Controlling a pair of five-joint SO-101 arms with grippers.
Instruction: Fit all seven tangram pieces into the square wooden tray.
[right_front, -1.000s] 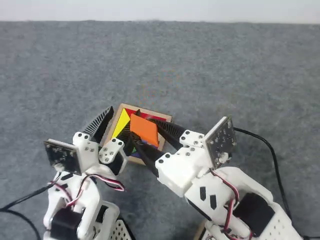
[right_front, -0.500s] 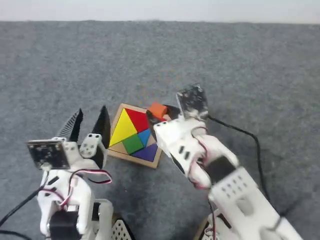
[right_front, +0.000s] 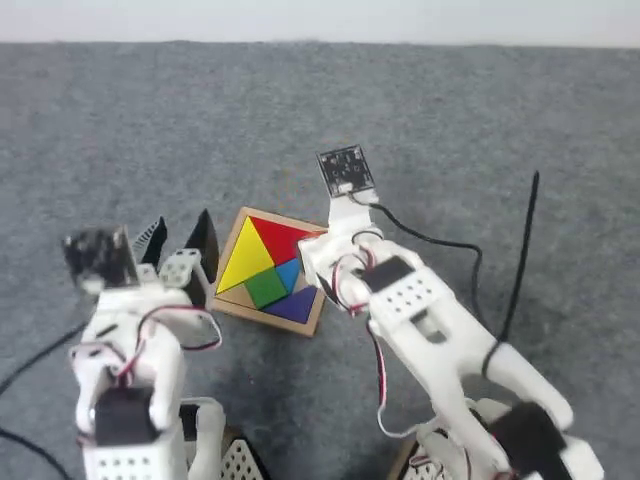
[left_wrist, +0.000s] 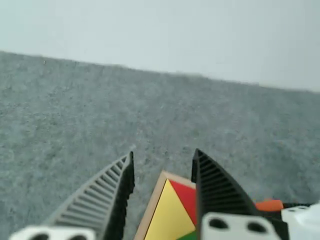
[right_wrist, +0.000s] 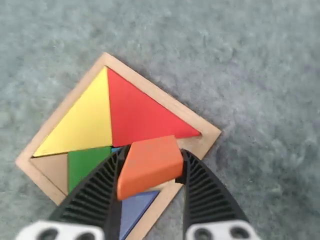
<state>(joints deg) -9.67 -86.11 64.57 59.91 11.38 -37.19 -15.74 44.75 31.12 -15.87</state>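
High view: square wooden tray (right_front: 260, 314) lies on the bench (right_front: 450, 120) between the arms. The left gripper (right_front: 183, 218) sits just beside its rim, fingers spread and empty. Left wrist view: tray corner lies between those fingers. Right wrist view: right gripper (right_wrist: 150, 156) is nearer, fingers clamped on the orange piece (right_wrist: 150, 170) above the unfilled slot beside the red triangle (right_wrist: 140, 117). Its long axis looks slightly skewed.

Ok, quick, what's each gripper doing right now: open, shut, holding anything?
Left gripper: open, holding nothing.
Right gripper: shut on the orange piece.
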